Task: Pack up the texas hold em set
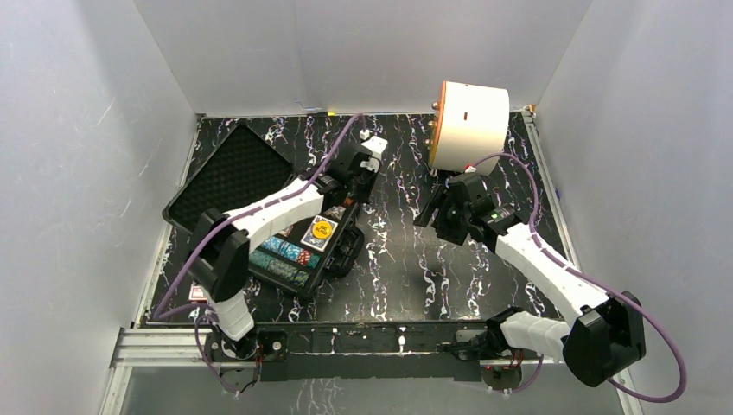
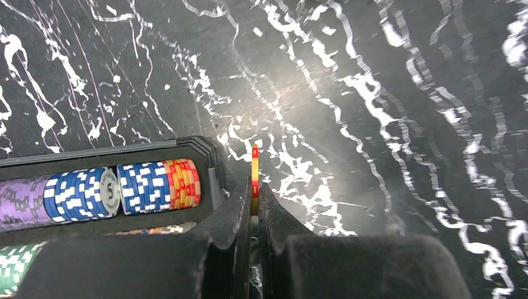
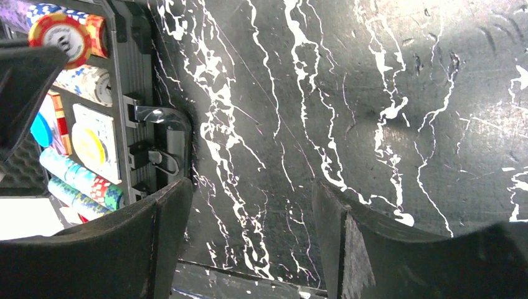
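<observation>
The fingers (image 2: 231,215) of the left gripper (image 2: 251,199) pinch one red-and-yellow chip (image 2: 254,163) on edge, just outside the corner of the black case (image 2: 205,149), beside its blue chips (image 2: 146,185). Gripped so thinly, it may pivot, miss its slot and roll across the table (image 2: 373,93). The right gripper (image 3: 249,193) gapes wide, well apart.

White shells clad the left arm (image 1: 264,210) and right arm (image 1: 544,257) between bulky black joint housings. A purple cable (image 1: 177,281) trails along each. The left end effector (image 2: 254,198) and right end effector (image 3: 252,205) are matte black.
</observation>
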Controlling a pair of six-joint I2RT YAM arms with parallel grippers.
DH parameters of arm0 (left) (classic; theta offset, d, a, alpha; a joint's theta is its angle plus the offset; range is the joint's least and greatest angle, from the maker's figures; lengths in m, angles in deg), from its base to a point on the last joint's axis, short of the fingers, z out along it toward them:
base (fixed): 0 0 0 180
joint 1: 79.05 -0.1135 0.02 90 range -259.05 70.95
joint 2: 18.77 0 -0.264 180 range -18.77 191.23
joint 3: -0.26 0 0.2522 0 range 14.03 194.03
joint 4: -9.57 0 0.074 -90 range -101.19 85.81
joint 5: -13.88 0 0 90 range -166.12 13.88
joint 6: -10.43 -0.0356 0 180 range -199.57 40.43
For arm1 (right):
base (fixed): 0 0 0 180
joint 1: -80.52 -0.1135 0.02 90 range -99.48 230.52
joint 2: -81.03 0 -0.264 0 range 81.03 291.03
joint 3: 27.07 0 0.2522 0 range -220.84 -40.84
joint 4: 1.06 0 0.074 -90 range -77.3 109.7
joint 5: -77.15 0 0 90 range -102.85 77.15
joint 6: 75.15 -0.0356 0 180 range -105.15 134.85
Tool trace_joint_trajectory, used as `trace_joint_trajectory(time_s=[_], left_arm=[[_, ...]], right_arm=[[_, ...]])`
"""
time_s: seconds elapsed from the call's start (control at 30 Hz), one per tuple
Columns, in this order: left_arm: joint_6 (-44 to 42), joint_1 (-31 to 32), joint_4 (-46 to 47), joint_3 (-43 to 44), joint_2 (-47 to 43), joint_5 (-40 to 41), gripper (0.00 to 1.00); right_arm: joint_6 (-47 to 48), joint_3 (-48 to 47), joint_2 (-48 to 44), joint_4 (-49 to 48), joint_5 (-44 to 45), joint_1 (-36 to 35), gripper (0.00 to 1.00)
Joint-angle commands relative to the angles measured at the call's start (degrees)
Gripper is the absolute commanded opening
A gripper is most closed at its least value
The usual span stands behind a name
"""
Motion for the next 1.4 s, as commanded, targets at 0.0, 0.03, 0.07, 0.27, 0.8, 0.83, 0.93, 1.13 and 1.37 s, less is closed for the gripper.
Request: trace_joint_trajectory(time_s=[0.0,0.03,0.07,0.27,0.8,0.83,0.93,1.13,1.37], left_arm=[[-5.0,-1.4,-7.9,5.7,4.4,-0.5,0.00],[-5.2,-1.7,-8.2,6.6,5.4,-0.4,0.00],[-5.3,-1.8,-8.7,7.4,6.2,0.4,0.00],[-6.1,-2.3,-11.4,9.9,9.1,4.4,0.00],[-8.2,-3.0,-12.6,9.9,9.9,9.8,0.00],[-8.3,-3.0,-12.6,10.0,10.0,10.7,0.00],[-8.7,-3.0,-12.6,10.2,10.3,12.9,0.00],[-9.1,-3.0,-13.4,10.4,10.8,17.0,0.00],[-8.3,-3.1,-13.9,10.9,10.9,16.2,0.28]], right_arm=[[1.0,1.4,-2.1,-0.5,0.1,0.1,0.78],[1.0,1.6,-2.3,-0.6,-0.2,0.1,0.78],[0.9,1.7,-2.4,-0.6,-0.4,0.1,0.78],[2.7,2.1,-3.0,-0.3,-0.6,0.2,0.79],[2.3,2.3,-2.1,-0.9,-1.2,0.2,0.78],[2.2,2.4,-2.1,-0.9,-1.3,0.2,0.78],[2.1,2.5,-2.1,-0.9,-1.3,0.2,0.78],[2.1,2.5,-1.8,-1.1,-1.6,0.2,0.78],[2.2,2.6,-1.5,-1.2,-2.0,0.2,0.78]])
